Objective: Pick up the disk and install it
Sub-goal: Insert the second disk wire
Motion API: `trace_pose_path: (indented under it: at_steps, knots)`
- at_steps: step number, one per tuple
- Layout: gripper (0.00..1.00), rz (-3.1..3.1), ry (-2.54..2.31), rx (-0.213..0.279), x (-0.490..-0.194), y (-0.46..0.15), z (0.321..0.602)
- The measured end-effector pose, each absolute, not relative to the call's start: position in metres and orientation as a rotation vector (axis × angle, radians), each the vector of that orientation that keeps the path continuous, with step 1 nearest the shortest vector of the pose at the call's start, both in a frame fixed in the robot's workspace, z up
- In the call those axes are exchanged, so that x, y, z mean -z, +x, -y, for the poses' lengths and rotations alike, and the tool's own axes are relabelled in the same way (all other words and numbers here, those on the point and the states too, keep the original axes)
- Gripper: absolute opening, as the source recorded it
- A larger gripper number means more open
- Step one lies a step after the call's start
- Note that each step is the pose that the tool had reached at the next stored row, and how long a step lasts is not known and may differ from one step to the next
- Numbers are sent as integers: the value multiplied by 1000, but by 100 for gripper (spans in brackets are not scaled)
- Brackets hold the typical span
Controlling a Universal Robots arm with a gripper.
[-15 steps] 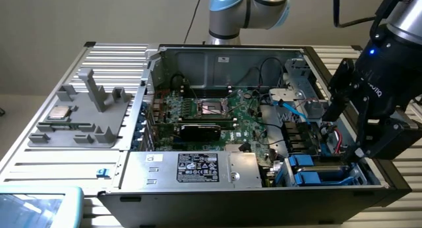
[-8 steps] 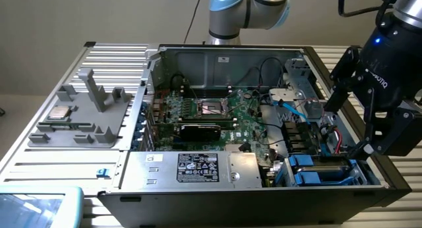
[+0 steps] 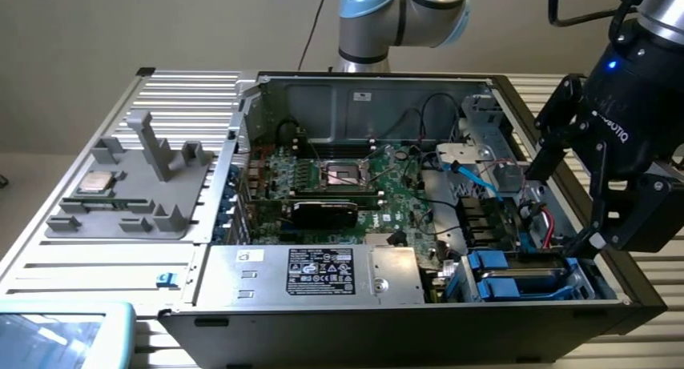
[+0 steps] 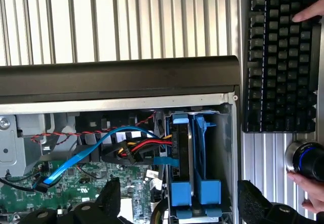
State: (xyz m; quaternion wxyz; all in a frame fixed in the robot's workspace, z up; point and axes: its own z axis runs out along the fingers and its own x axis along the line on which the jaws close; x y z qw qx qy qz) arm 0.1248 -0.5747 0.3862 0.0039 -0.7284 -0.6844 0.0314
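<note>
The disk (image 3: pixel 502 285) stands on edge in the drive bay at the front corner of the open computer case (image 3: pixel 353 97), on the exterior view's right. In the wrist view the disk (image 4: pixel 191 148) is a thin grey edge framed by its bright blue rails (image 4: pixel 179 183). My gripper (image 3: pixel 572 197) hangs just above that bay. In the wrist view my gripper (image 4: pixel 179 203) is open, and its black fingers (image 4: pixel 109 198) stand wide on either side of the disk without touching it.
A grey box with a black-and-white sticker (image 3: pixel 320 273) sits beside the bay. Blue and red cables (image 4: pixel 101 143) run next to the disk. A grey fixture (image 3: pixel 128 193) holding a small silver chip (image 3: pixel 98 182) lies on the exterior view's left. A keyboard (image 4: pixel 278 57) with a person's hands (image 4: pixel 309 11) lies outside the case.
</note>
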Motion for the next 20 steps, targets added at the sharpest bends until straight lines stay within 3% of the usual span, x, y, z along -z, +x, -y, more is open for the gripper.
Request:
trace_pose_path:
  at_steps: [8,9,10,12,16,19,20]
  knots:
    - [99,2145,-2283,-98,-386,125,575]
    - [90,2145,-2283,-98,-386,125,575]
    - [90,2145,-2283,-98,-386,125,575]
    - [78,2145,-2283,-98,-386,125,575]
    - [66,2154,-2274,-100,-386,125,575]
    - [48,2211,-2220,-101,-386,125,575]
    - [48,2232,-2200,-101,-386,125,575]
